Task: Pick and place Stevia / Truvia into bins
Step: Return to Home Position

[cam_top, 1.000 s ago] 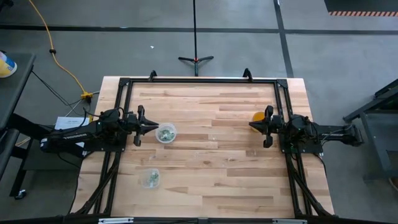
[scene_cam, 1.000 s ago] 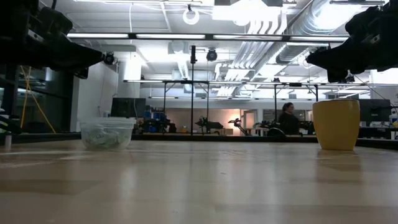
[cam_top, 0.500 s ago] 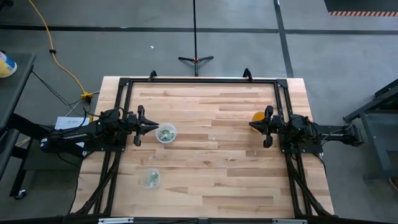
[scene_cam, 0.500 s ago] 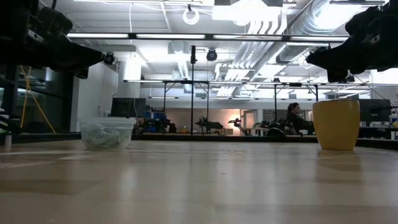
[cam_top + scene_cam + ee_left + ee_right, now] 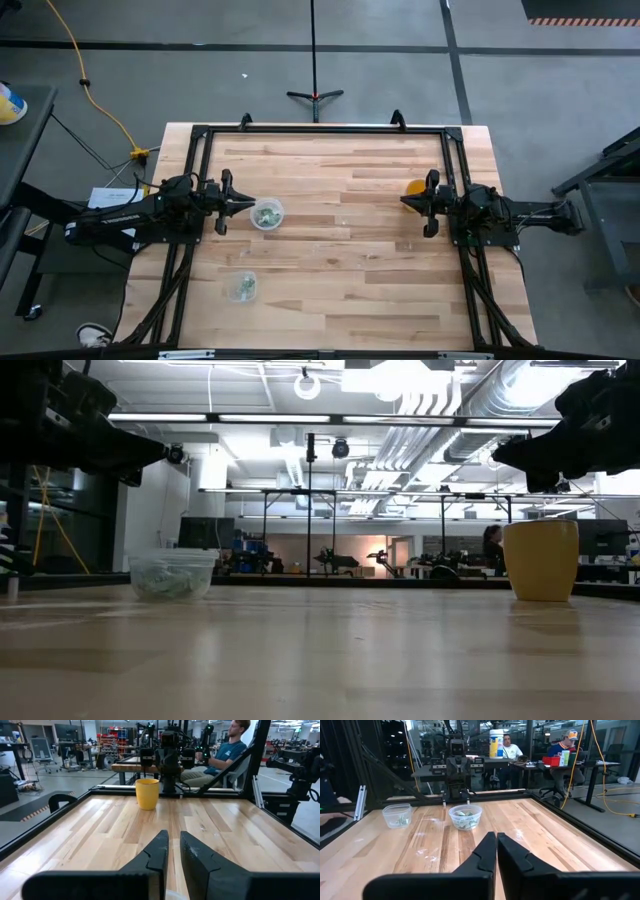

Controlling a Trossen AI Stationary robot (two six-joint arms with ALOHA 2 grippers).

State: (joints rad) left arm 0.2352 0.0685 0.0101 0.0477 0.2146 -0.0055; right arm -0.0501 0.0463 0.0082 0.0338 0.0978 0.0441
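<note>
no readable text, labels or signs

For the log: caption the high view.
Both arms at table sides; packets in two clear cups; yellow cup by right end effector.

Left arm (image 5: 120,218) and right arm (image 5: 520,215) are black throughout (matte); gripper fingers (image 5: 155,855) taper to wedges.

One upright clear cup (image 5: 267,215) of crumpled green-and-white packets (image 5: 465,814) stands just beyond the left gripper (image 5: 251,203), and a second cup (image 5: 241,287), also holding packets, stands well off to that gripper's side.
</note>
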